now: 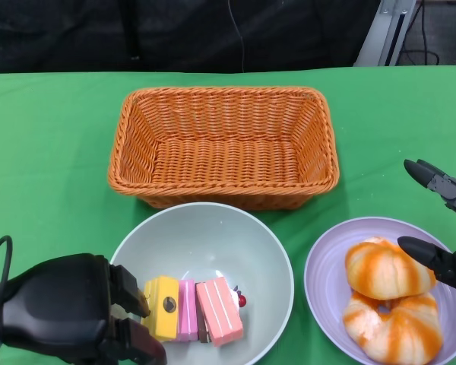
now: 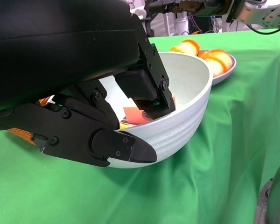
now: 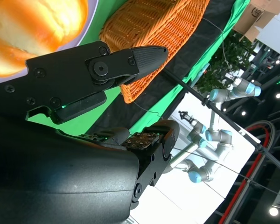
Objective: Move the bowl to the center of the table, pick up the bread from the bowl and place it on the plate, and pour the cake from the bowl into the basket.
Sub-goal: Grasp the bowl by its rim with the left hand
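Bowl (image 1: 205,258), head view: pale and round, it stands on the green counter (image 1: 45,152) just in front of the orange basket (image 1: 224,144), holding the cake (image 1: 194,308), with the left robot hand (image 1: 76,312) open around its near-left rim, while the right robot hand (image 1: 441,228) hovers with fingers apart and empty at the far edge of the purple plate (image 1: 327,266) that carries the bread (image 1: 387,296). Right wrist view: the right robot hand's fingers (image 3: 144,56) are spread, holding nothing, between plate and basket. Left wrist view: fingers (image 2: 144,93) inside the bowl and a finger outside straddle its wall, so the pour appears to fall to the left arm, with the basket, in the head view, directly beyond the bowl and its long axis across the robot's front.
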### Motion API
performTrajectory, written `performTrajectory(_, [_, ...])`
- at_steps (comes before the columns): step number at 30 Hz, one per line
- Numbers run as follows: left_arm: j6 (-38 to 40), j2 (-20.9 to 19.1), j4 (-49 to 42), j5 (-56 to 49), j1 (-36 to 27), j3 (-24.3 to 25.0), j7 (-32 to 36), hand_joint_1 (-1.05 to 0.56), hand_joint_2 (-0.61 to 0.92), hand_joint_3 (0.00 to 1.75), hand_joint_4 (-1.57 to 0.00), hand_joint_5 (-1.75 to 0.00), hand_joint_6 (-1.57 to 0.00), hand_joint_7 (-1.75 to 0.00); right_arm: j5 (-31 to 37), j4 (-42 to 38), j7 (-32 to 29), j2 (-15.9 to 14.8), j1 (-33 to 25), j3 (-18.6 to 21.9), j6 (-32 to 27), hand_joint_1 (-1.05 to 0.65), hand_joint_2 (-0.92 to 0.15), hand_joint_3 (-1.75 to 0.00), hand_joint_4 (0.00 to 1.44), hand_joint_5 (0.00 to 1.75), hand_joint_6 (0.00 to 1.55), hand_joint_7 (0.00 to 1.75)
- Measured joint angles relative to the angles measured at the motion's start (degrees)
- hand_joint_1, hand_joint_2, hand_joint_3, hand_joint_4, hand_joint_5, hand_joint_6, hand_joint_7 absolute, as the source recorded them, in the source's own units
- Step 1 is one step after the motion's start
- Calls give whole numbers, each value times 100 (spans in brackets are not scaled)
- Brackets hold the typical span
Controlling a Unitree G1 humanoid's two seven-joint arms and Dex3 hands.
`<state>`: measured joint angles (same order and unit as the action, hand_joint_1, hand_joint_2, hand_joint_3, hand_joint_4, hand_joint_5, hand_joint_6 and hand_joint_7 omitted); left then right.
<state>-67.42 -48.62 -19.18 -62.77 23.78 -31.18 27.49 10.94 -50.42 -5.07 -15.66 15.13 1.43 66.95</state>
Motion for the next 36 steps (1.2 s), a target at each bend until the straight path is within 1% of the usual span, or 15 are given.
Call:
performTrajectory(4, [31,75,23,-10,-30,31,-47,-42,92,10,-97,-13,-95,-4,-3,0,0,4,0,0,1,-64,-92,-15,48,15,48,0])
performTrajectory(6, [94,123,55,-57,-67,44,-35,-42,92,7,-97,-13,-95,-4,-3,0,0,4,0,1,1,-64,-92,-15,48,15,48,0])
performTrajectory(13, [365,197,192,-431,-165,108,334,-42,92,3,-98,-13,-95,-3,-3,5,-2,4,-4,16,5,-63,-92,-16,48,15,49,1])
performTrajectory(18, [615,209,283,-586,-226,129,563,-43,91,1,-106,-18,-99,-3,-46,-3,4,5,-4,18,7,-62,-92,-14,49,15,49,1])
performTrajectory(19, [644,208,304,-614,-243,131,606,-43,92,1,-104,-26,-100,-3,-64,-5,12,6,-4,18,7,-62,-92,-14,49,15,49,1])
performTrajectory(20, [652,209,321,-641,-249,130,636,-43,92,1,-96,-46,-102,-3,-86,-6,26,6,-4,18,7,-62,-92,-14,49,14,49,1])
performTrajectory(21, [657,208,331,-651,-252,130,651,-42,92,1,-86,-70,-104,-3,-116,-7,42,7,-4,18,7,-62,-92,-14,49,14,49,1])
performTrajectory(23, [657,208,332,-673,-251,130,699,-42,92,1,-77,-99,-108,-5,-137,-20,63,8,-4,18,13,-61,-92,-14,49,15,49,1])
performTrajectory(27, [630,208,327,-682,-251,130,800,-41,90,0,-72,-127,-113,-11,-150,-63,84,13,-4,18,61,-61,-92,-14,49,15,49,1])
performTrajectory(28, [624,208,325,-681,-250,130,828,-41,90,0,-71,-131,-113,-12,-150,-75,86,15,-4,18,81,-61,-92,-14,49,15,49,0])
performTrajectory(30, [612,208,322,-677,-249,130,836,-41,90,0,-69,-135,-113,-14,-152,-88,96,17,-4,18,90,-60,-92,-14,49,15,49,0])
performTrajectory(36, [551,201,316,-657,-247,133,834,-41,88,0,-72,-127,-111,-14,-142,-104,94,17,-3,31,93,-60,-92,-15,49,15,50,1])
